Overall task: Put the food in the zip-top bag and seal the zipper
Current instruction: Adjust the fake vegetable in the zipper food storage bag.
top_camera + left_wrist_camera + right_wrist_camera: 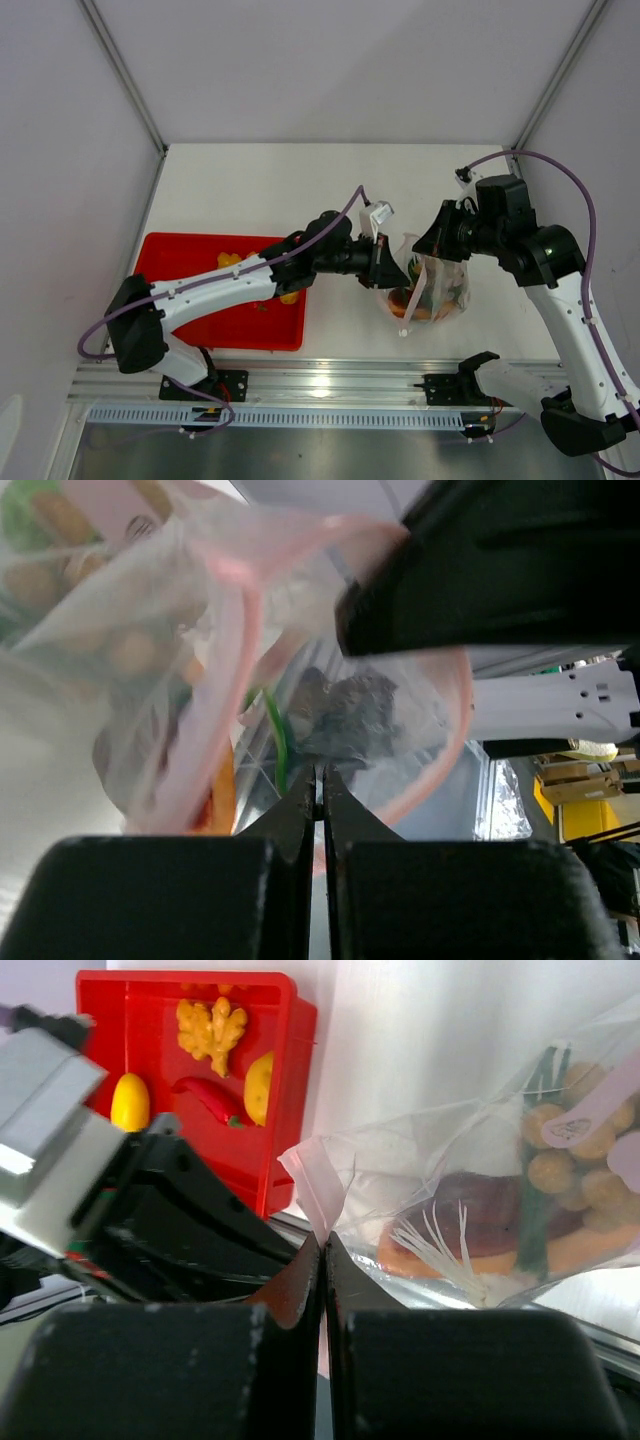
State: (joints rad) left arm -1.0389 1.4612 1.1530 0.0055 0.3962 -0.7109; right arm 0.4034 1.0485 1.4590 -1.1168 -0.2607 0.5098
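On the white table (250, 180) the two arms meet over the right half. The left arm (220, 285) reaches from its base at the near left across the red tray (170, 260), and the right arm (575, 300) bends in from the near right. The tray lies at the left, close to the near edge of the table.

Just right of the tray, between the two grippers, stands the zip-top bag (440, 290). It is clear and crinkled, with its bottom on the table and its mouth held up. The left gripper (388, 268) is at the left side of the mouth and the right gripper (430, 245) at its far edge.

In the left wrist view the left fingers (295, 810) are pressed together with no gap, and nothing seems to be pinched between them. In the right wrist view the right fingers (295, 1280) are also together, clamped on a pale corner of the bag mouth.

Inside the bag lie an orange-brown wedge (600, 1245), green stalks (530, 1220) and several small tan balls (565, 1145). In the tray lie a yellow lemon (130, 1102), a red chili (208, 1098), a knobbly yellow piece (212, 1028) and one more yellow piece (260, 1088).

The zipper (243, 630), a thin pink strip, curves in an open loop, so the mouth is not sealed.
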